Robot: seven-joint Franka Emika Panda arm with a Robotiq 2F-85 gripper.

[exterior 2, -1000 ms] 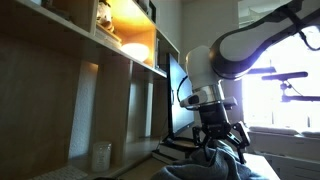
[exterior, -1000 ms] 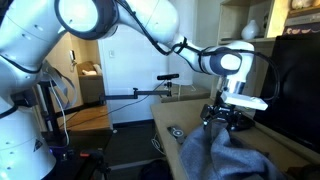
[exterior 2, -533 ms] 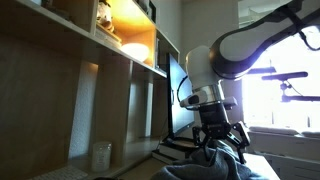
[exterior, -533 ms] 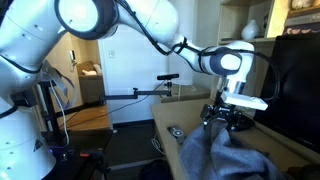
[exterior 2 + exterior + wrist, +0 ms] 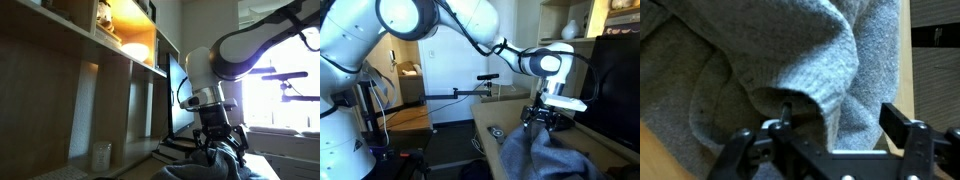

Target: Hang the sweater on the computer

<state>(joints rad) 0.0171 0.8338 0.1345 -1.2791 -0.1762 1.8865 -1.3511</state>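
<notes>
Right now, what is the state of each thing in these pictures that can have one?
sweater: heaped on the desk, wrinkled, not yet hung.
computer: upright, screen dark.
gripper: open, fingers on either side of a sweater fold.
shelf compartment: lit.

The sweater (image 5: pixel 790 60) is a heathered grey-blue knit, flecked lighter and darker all over. The claw (image 5: pixel 546 122) is black, carried on a glossy white arm (image 5: pixel 360 45) with dark seams at the joints. The computer (image 5: pixel 618 85) is plain black, its screen dark. The worktop (image 5: pixel 488 113) is pale tan wood, and the shelves (image 5: pixel 40 100) are brown, glowing warm orange in one opening
</notes>
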